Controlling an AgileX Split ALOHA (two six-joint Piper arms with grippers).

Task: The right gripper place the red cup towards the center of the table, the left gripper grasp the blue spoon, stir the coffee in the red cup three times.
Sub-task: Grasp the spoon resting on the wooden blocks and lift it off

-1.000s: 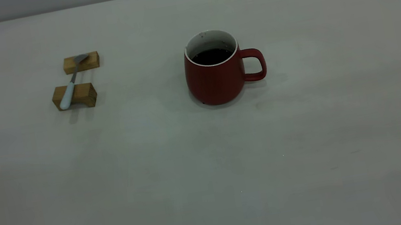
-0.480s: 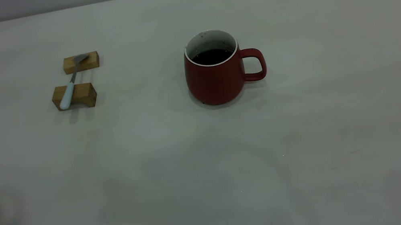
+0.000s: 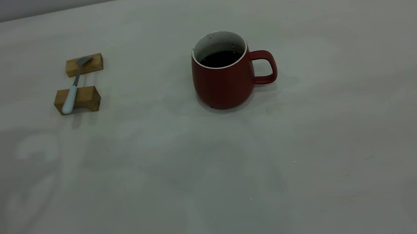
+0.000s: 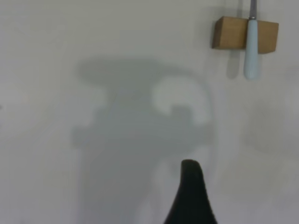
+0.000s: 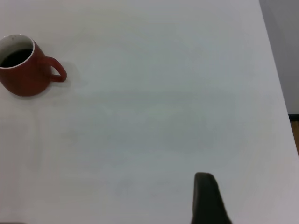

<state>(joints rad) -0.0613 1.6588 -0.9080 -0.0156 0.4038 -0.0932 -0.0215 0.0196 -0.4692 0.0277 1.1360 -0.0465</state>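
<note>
My left claw (image 4: 190, 196) hangs over the table (image 3: 219, 183); how wide, I cannot tell. The blue spoon (image 3: 70, 98) bridges two wooden blocks (image 3: 78, 99) at ten o'clock, raised for easy pinching. The red cup (image 3: 223, 73) sits mid-table, handle toward three o'clock.

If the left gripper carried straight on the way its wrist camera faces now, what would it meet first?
Judging by the left wrist view, bare table first: one dark fingertip shows, nothing ahead of it. The blue spoon on its wooden block lies off to one side, though depth is unclear.
</note>
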